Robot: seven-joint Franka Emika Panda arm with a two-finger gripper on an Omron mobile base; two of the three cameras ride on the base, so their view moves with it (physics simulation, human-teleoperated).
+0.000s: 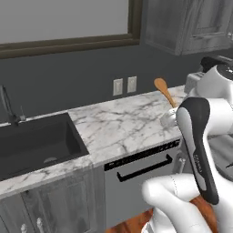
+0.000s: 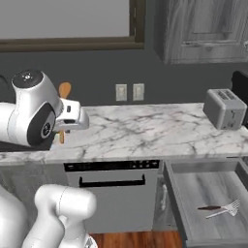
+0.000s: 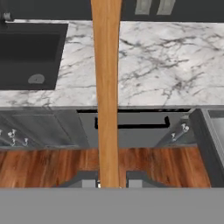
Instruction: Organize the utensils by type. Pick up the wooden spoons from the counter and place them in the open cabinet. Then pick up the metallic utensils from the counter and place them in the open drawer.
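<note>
The wooden spoon point(image 1: 164, 93) is lifted clear of the bench point(image 1: 123, 125), its round bowl showing up and left of the arm's dark elbow in the left base view, with the sink point(image 1: 36, 143) far off to the left.

In the right base view the spoon's bowl point(image 2: 64, 90) peeks out beside the white wrist, left of the toaster point(image 2: 224, 108); the open drawer point(image 2: 213, 203), below the toaster, already holds a fork point(image 2: 224, 209).

In the hand view the fingers point(image 3: 111, 183) are clamped on the spoon's handle, one pad point(image 3: 89, 183) on either side, the shaft running straight up over the dishwasher point(image 3: 131, 129).

To do this step well, I would keep the grip firm, raise the spoon well above the toaster, and carry it toward the wall cabinet without swinging its long end into the door frame.
</note>
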